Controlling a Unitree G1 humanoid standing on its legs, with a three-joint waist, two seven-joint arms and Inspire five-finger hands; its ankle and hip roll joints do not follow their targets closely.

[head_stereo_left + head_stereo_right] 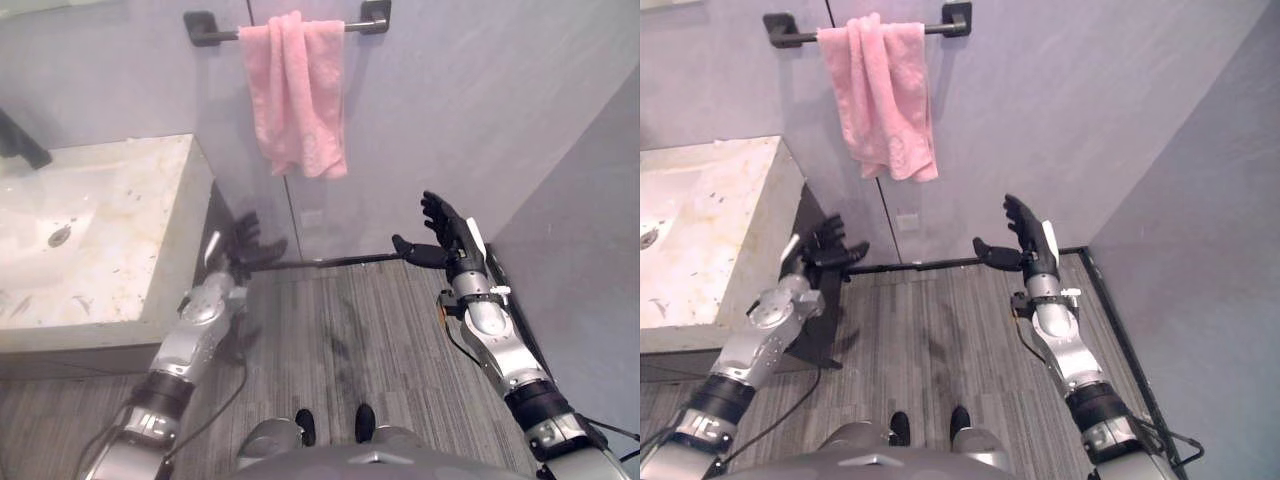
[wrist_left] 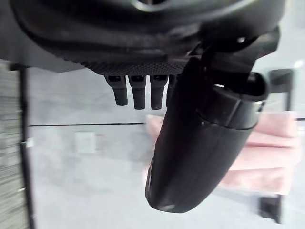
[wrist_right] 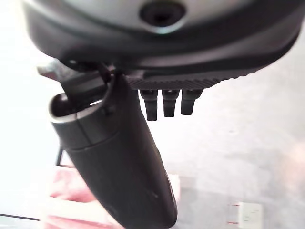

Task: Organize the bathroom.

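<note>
Pink towel (image 1: 297, 95) hangs on its bar (image 1: 287, 28), well above both hands' (image 1: 250, 245) (image 1: 447, 232) spread, empty fingers.

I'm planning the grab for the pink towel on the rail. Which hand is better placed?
Probably the right hand: it is raised higher, open, though farther from the towel. The left hand sits lower beside the sink counter. Neither touches it.

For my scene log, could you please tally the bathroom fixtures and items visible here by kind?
Pink towel: 1
Dark towel bar: 1
Sink counter: 1
Wall outlet: 1
Total: 4
</note>
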